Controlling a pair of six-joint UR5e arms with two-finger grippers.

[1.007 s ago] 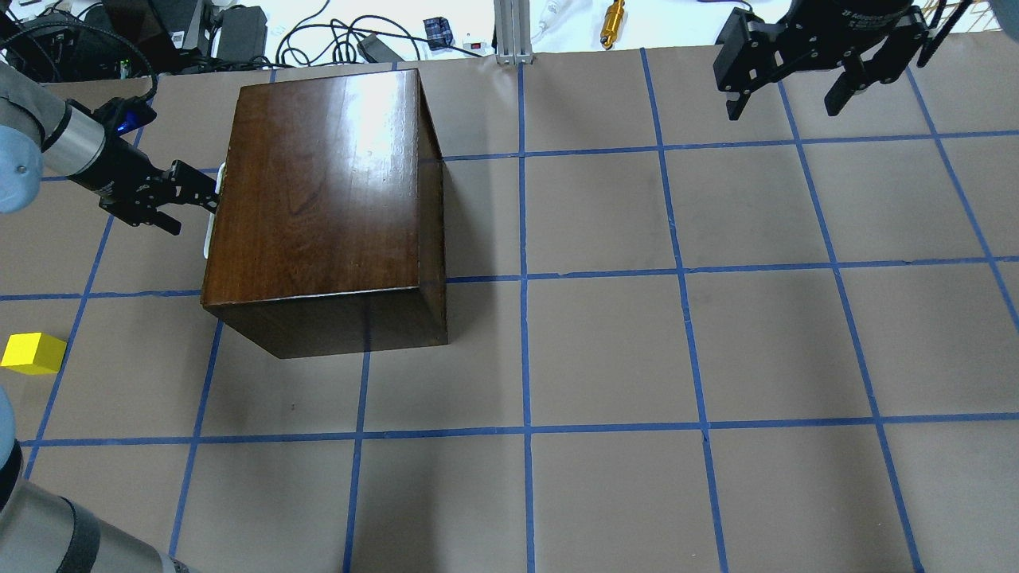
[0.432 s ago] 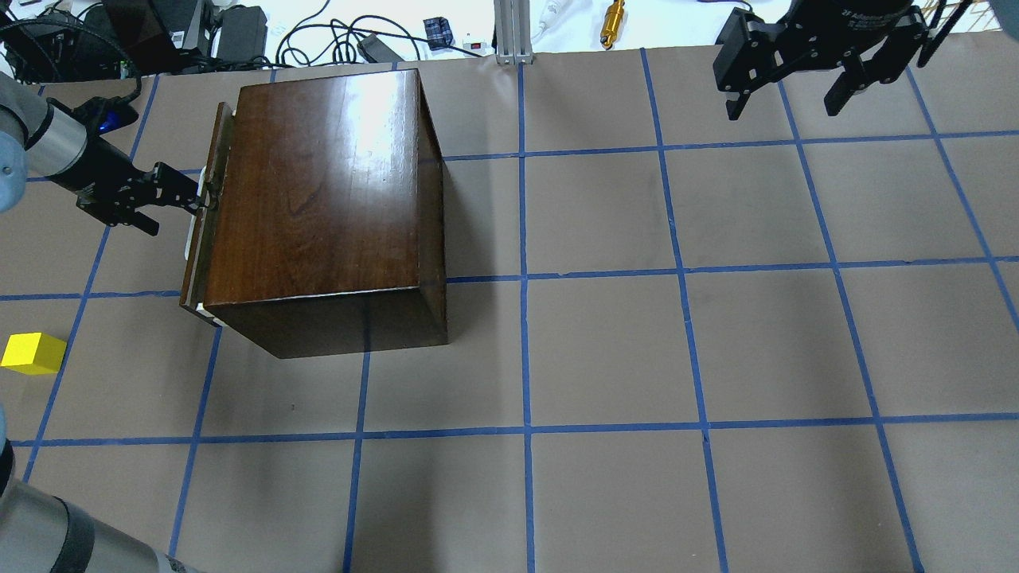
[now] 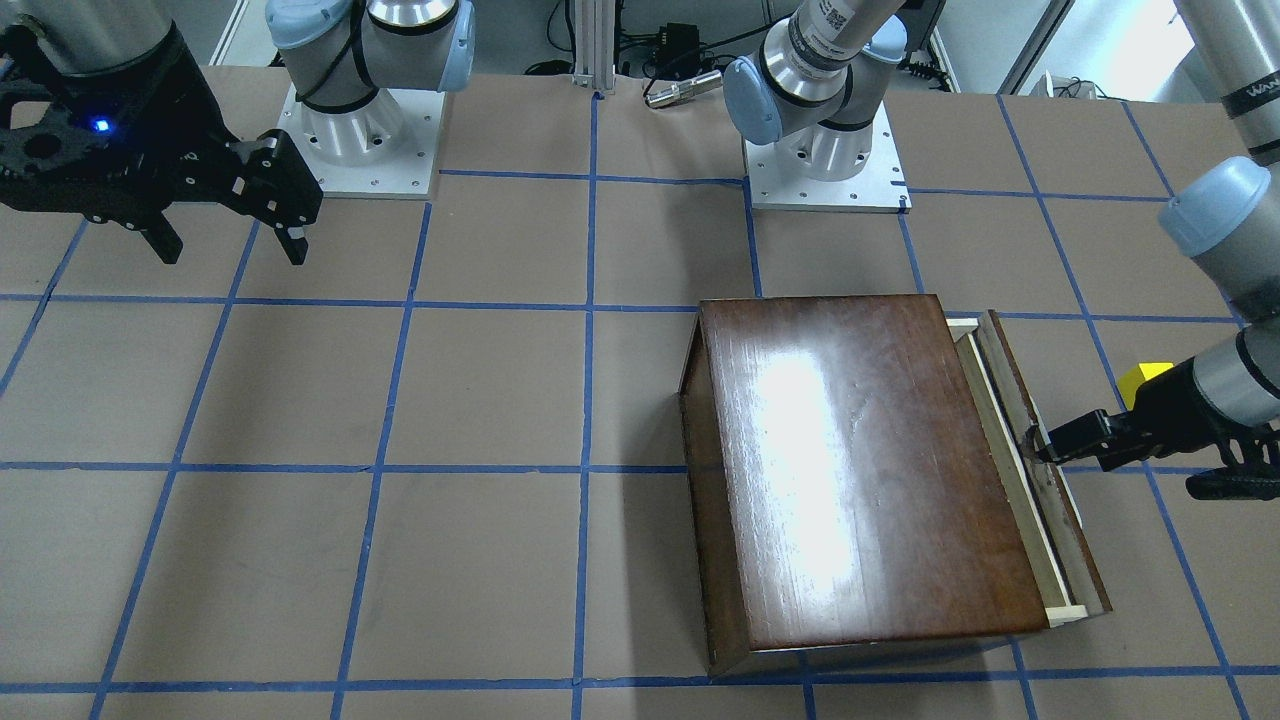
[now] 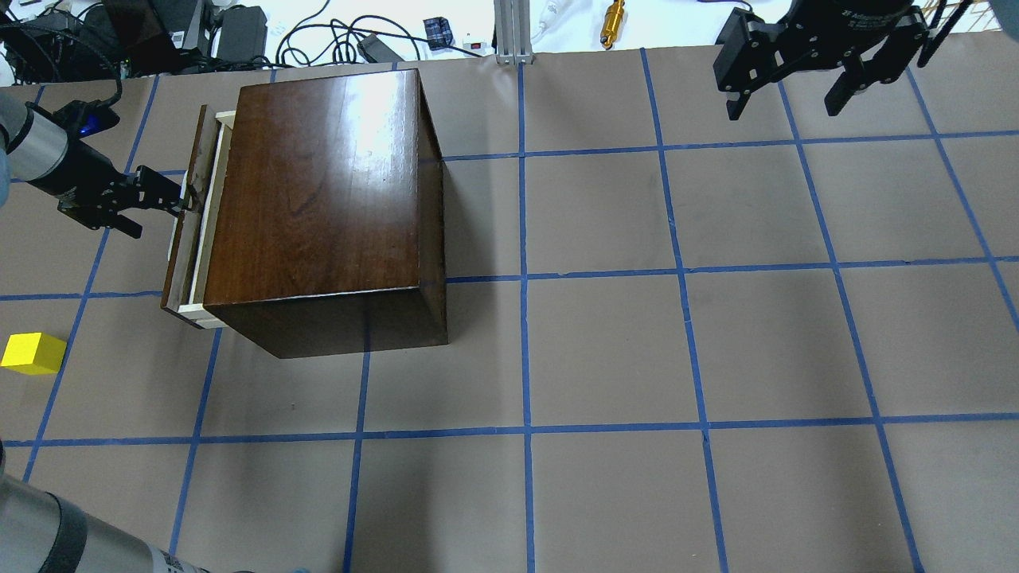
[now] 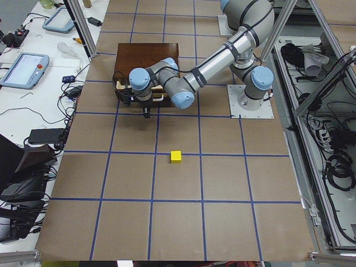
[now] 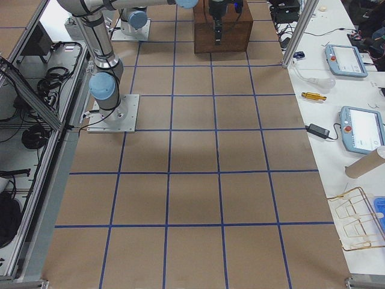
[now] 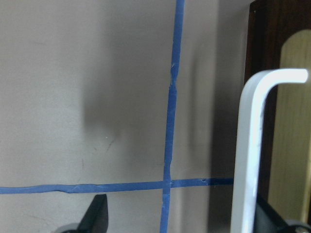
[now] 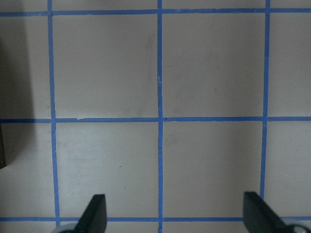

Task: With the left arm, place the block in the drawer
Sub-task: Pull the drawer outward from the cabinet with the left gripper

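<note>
The dark-brown cabinet (image 4: 318,191) stands at the table's far left. Its drawer (image 4: 193,239) is slid out a short way, and a strip of pale wood shows in the front view (image 3: 1003,440). My left gripper (image 4: 155,216) is at the drawer front, jaws wide apart. One finger is hooked behind the white metal pull (image 7: 248,145); the other finger (image 7: 97,216) hangs free. The yellow block (image 4: 32,353) lies on the table nearer the robot than the drawer, apart from the gripper; it also shows in the front view (image 3: 1143,378). My right gripper (image 4: 784,107) is open and empty at the far right.
The brown table paper (image 4: 605,350) carries a grid of blue tape lines. Cables, boxes and a metal post (image 4: 509,32) lie beyond the far edge. The two arm bases (image 3: 825,150) stand at the robot's side of the table.
The drawer was shut a second ago and has slid out to the left. My left gripper moved left with it, hooked on the pull. The block and right arm have not moved.
</note>
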